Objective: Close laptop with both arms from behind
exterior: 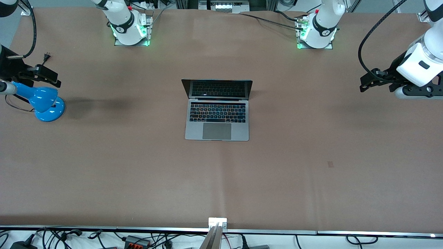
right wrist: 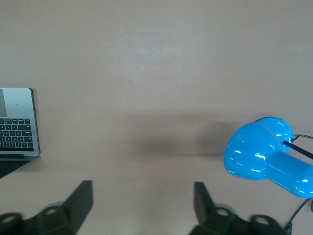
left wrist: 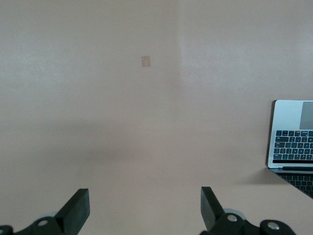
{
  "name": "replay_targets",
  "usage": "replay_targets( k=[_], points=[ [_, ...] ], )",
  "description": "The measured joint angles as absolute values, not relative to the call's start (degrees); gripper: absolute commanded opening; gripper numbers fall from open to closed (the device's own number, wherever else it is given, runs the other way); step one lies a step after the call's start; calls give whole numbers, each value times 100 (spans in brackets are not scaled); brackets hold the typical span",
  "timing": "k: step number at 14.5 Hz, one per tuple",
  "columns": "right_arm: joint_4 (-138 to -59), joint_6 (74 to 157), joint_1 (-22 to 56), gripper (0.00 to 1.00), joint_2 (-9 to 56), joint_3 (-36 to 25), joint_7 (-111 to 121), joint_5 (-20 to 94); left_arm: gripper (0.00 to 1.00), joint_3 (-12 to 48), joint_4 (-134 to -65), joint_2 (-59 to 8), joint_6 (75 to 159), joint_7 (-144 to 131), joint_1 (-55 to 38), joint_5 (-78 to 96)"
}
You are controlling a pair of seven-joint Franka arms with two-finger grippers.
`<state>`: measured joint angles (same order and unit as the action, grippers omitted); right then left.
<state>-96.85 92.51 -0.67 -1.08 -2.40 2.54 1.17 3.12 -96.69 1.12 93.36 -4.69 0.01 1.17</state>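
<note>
The silver-grey laptop [exterior: 217, 110] lies open in the middle of the brown table, its dark screen upright and facing the front camera. It also shows at the edge of the left wrist view [left wrist: 293, 137] and of the right wrist view [right wrist: 17, 127]. My left gripper [exterior: 363, 83] hangs over the left arm's end of the table, well apart from the laptop. It is open and empty [left wrist: 144, 196]. My right gripper [exterior: 55, 77] hangs over the right arm's end, above a blue lamp. It is also open and empty [right wrist: 143, 188].
The blue desk lamp [exterior: 43, 100] stands at the right arm's end, with its cord trailing; it shows in the right wrist view too [right wrist: 259, 159]. A small tape mark [exterior: 330, 164] lies on the table nearer the front camera. Both arm bases stand along the table edge farthest from the front camera.
</note>
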Motion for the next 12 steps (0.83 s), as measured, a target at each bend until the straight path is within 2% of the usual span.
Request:
replay_targets(
  k=[2,3,5,7,8,10,12],
  points=[
    [-9685,9253,-66,8,-108,-240,254,119,100,314,-9660,79,9169,-469,1,117],
    [-9685,9253,-66,0,-108,-240,254,119,100,314,-9639,43,9085,-469,2,117],
    [-9687,9253,-62,0,-105,-235,254,120,99,307,-9597,-73,8910,-449,10,117],
    [-9688,9253,-13,0,-82,-218,254,126,44,302,-9576,-217,8607,-276,14,117],
    [-9688,9252,43,0,-64,-206,254,128,26,303,-9557,-283,8515,-225,14,117],
    [-9709,9233,195,0,-18,-186,253,130,6,309,-9515,-371,8425,-190,13,118],
    [-9733,9086,398,0,77,-170,252,135,1,320,-9442,-423,8315,-161,4,118]
  ],
)
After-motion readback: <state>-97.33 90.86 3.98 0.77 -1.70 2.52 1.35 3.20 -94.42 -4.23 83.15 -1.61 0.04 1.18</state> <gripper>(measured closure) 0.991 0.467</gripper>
